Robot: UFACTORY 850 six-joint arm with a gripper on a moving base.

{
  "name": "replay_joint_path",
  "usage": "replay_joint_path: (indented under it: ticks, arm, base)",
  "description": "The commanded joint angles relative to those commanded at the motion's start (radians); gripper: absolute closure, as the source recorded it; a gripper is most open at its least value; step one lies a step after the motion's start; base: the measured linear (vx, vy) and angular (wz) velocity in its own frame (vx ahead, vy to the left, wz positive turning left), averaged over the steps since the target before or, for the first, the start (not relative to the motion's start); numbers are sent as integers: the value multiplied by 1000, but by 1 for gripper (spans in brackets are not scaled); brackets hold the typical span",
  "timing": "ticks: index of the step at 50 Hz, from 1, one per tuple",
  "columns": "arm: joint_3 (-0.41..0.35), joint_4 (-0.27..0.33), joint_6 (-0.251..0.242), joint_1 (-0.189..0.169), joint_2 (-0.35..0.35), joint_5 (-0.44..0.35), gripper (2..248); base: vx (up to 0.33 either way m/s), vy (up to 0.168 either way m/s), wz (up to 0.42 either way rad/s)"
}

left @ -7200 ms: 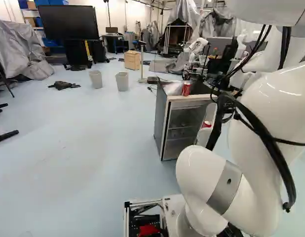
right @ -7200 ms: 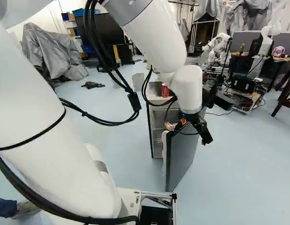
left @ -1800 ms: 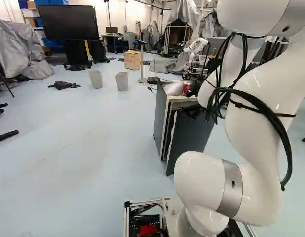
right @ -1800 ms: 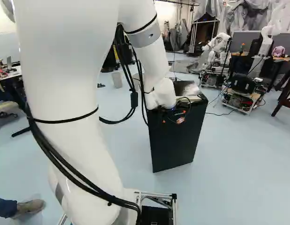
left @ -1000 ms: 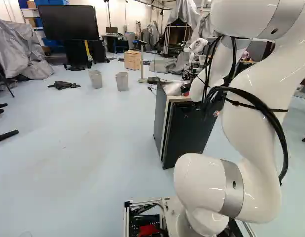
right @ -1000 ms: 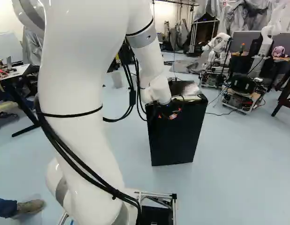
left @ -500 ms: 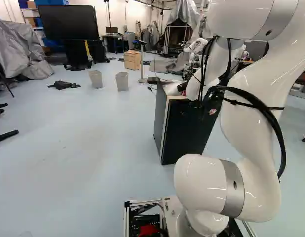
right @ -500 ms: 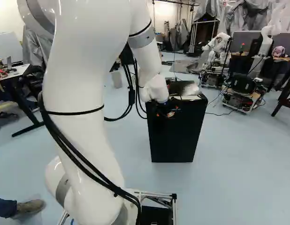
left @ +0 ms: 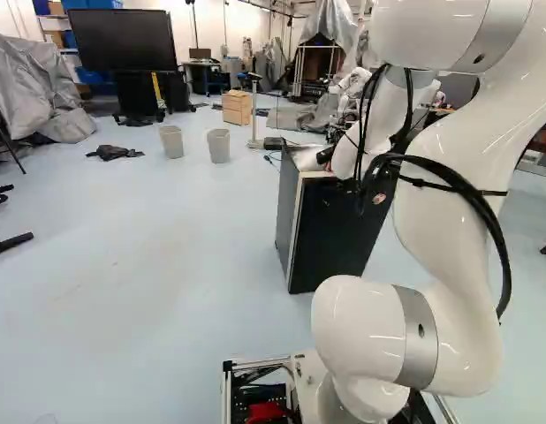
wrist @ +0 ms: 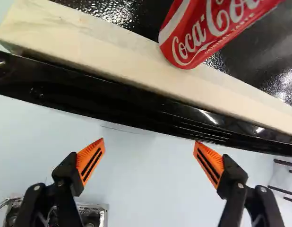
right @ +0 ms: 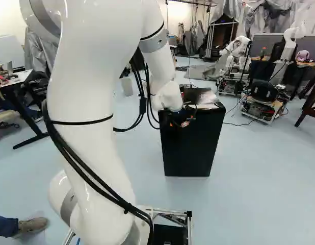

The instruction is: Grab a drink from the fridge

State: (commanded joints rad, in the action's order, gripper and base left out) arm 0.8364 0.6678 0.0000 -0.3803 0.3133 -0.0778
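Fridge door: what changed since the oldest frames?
Door swung from wide open to closed against the fridge. Arm moved; its wrist shifted left in the right base view, now by the door's top. Gripper open, empty. Base and fridge unmoved; red can still on top.

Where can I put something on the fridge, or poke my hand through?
Bare patches show on the fridge's dark top, either side of the red can, behind the pale edge. There's a gap between the gripper's open fingers. It's crowded at that edge, by can and arm.
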Motion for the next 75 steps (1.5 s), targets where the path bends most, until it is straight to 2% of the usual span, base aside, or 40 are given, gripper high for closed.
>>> replay_joint_path:
  ticks: [11,37,47,75]
  arm:
    - [-29,-41,0,-6,-23,1,3]
    - [-44,-286,0,2,-35,32,3]
    - [-32,-303,0,5,-25,33,3]
    - [15,-305,0,17,12,33,3]
  base:
    - [0,0,0]
    - [0,0,0]
    - [0,0,0]
    - [0,0,0]
